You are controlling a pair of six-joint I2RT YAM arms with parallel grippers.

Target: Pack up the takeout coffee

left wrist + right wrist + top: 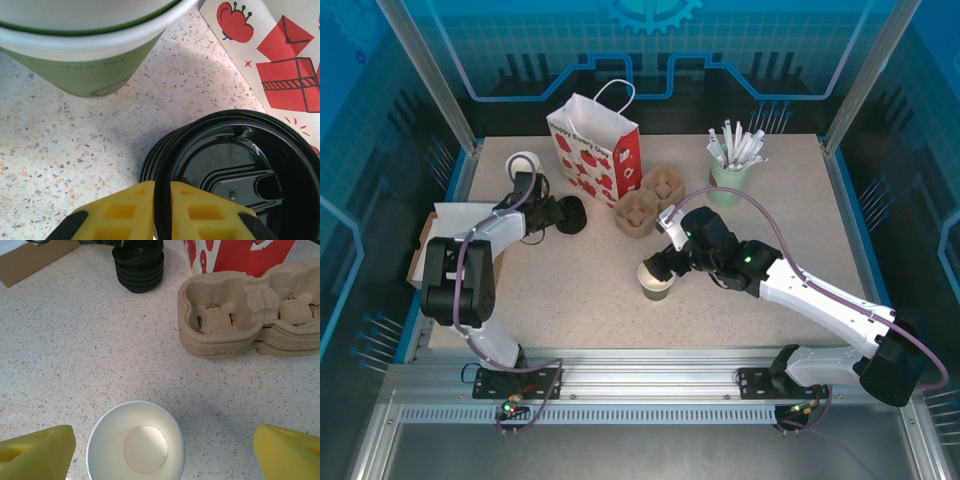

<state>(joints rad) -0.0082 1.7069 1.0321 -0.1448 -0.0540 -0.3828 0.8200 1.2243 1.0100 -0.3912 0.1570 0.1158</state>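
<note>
The takeout coffee cup [135, 440] is standing lidless on the speckled table [65, 340], olive-green paper outside, white inside. The right gripper [161, 452] is hovering above it, yellow foam fingers spread wide and touching nothing. Just beyond, tan moulded-pulp carriers [235, 315] are sitting stacked in front of the red-and-white bag [595, 150]. Off to the left, the stack of black lids [138, 265] is sitting beside that bag. Up close, the left wrist view is showing the left gripper [162, 192] pinching the glossy top lid [235, 170] by its rim, fingers nearly together. Nested paper cups [85, 65] are looming behind it, and a mint cup of white sticks [728, 180] is standing back right.
</note>
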